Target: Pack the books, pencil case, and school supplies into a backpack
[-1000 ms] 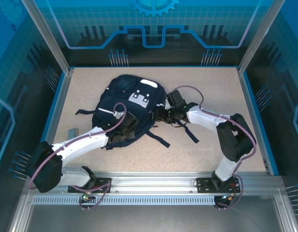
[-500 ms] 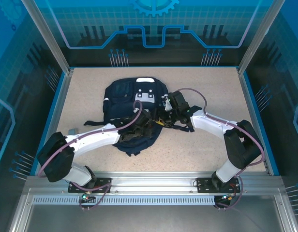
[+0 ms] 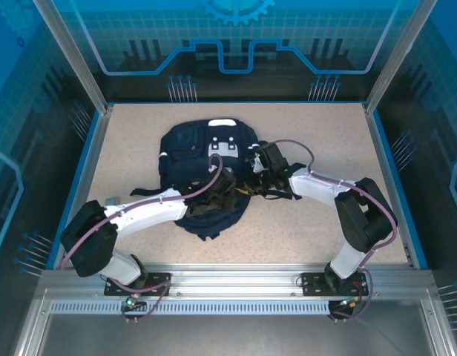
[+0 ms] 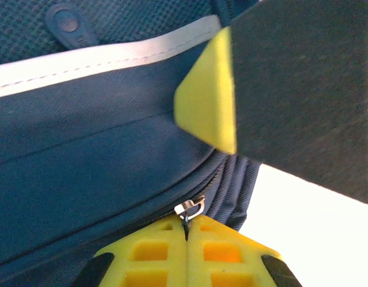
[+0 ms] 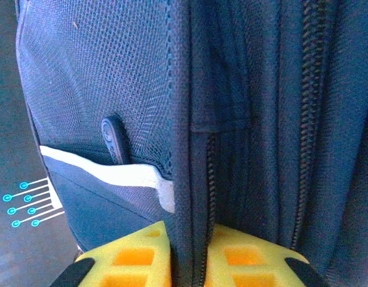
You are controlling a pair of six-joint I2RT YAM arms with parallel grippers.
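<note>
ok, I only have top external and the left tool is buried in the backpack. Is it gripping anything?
Observer: Yes. The left wrist view shows the left tool shut on the metal zipper pull.
Operator: And the right tool?
Observer: The right tool pinches a fabric ridge of the backpack, right beside a zipper track.
Operator: That track open?
Observer: Its teeth look meshed where the right wrist view shows them.
</note>
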